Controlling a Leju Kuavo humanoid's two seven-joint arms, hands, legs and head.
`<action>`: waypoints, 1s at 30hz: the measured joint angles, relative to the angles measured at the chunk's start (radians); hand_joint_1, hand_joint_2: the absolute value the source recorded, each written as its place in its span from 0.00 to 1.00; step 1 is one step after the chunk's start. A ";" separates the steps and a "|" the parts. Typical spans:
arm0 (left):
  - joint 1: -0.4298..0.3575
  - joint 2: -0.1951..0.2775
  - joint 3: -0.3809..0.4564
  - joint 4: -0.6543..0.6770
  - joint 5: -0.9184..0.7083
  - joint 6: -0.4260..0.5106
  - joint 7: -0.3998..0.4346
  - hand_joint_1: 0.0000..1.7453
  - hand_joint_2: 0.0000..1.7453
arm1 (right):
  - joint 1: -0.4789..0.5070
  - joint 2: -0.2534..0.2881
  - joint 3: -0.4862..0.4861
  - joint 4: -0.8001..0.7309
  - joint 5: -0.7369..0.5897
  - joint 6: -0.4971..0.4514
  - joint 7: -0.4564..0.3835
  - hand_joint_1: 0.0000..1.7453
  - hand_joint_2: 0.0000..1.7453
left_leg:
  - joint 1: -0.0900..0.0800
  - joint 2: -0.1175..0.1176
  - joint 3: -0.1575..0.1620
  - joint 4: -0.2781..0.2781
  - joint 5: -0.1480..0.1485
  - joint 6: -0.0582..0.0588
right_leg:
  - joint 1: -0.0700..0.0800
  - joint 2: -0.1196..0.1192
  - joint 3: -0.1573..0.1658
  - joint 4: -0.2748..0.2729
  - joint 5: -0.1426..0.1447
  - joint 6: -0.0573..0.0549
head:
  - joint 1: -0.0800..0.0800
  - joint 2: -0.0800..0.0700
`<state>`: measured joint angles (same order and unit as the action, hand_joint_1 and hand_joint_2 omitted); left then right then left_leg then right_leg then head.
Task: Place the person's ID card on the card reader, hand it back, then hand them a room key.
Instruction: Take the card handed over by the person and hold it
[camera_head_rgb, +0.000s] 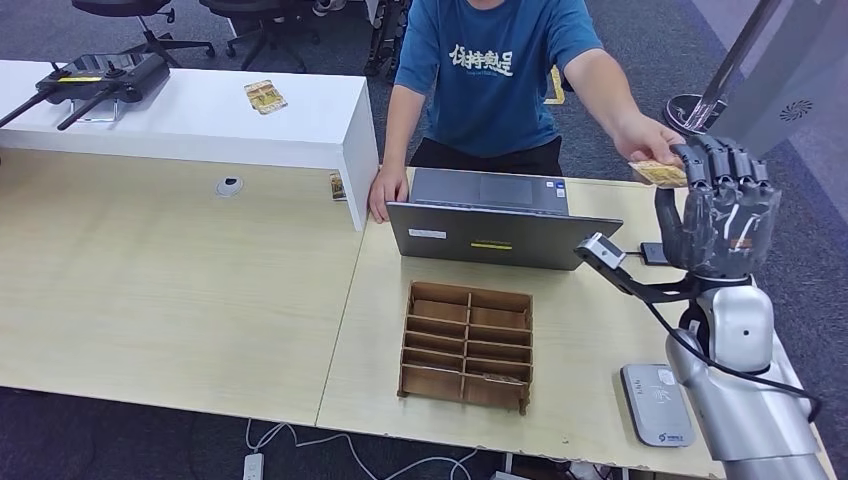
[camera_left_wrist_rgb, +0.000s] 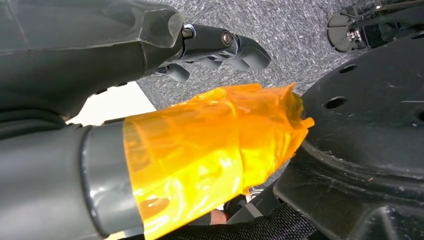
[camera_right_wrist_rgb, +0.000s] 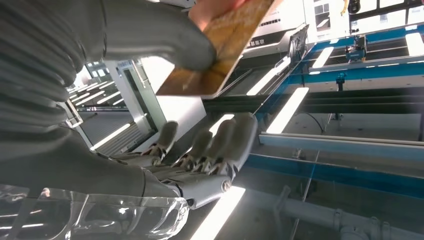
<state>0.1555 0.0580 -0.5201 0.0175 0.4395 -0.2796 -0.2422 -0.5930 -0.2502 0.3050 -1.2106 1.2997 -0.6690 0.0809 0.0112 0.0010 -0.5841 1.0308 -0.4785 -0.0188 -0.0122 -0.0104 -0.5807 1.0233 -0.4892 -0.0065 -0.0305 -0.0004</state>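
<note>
Person's hand (camera_head_rgb: 648, 140) offers the thin, stiff gold-brown ID card (camera_head_rgb: 660, 173); right robot hand (camera_head_rgb: 722, 218) raised, fingers apart, thumb seemingly touching it. Light, slick: pinch its free edge.

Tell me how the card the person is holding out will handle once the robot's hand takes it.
The card looks thin and flat, so probably light and fairly stiff. Its face seems glossy in the right wrist view, so it may slip from a loose hold. The right hand is raised beside it with the thumb against the card's face; a pinch across the faces likely suits it best.
</note>
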 joint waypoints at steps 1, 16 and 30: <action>0.000 0.000 0.001 0.000 0.000 0.000 0.000 0.00 0.00 | 0.001 0.000 0.000 -0.001 0.000 0.000 0.000 1.00 1.00 | 0.000 0.000 0.000 0.000 0.000 0.000 | 0.000 0.000 0.000 0.000 0.000 0.000 | 0.000 0.000; 0.001 0.000 0.021 0.000 0.004 -0.003 0.000 0.00 0.00 | 0.010 -0.003 -0.008 -0.001 -0.011 0.001 -0.007 1.00 1.00 | 0.000 0.000 0.000 0.000 0.000 0.000 | 0.000 0.000 0.000 0.000 0.000 0.000 | 0.000 0.000; 0.007 -0.006 0.036 0.000 0.004 0.001 0.000 0.00 0.00 | 0.050 -0.007 -0.070 -0.001 -0.342 0.045 -0.075 1.00 1.00 | 0.000 0.000 0.000 0.000 0.000 0.000 | 0.000 0.000 0.000 0.000 0.000 0.000 | 0.000 0.000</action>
<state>0.1626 0.0519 -0.4839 0.0175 0.4430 -0.2790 -0.2422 -0.5430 -0.2571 0.2345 -1.2117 0.9579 -0.6242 0.0061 0.0111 0.0010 -0.5841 1.0308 -0.4785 -0.0187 -0.0122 -0.0106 -0.5807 1.0232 -0.4892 -0.0065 -0.0306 -0.0004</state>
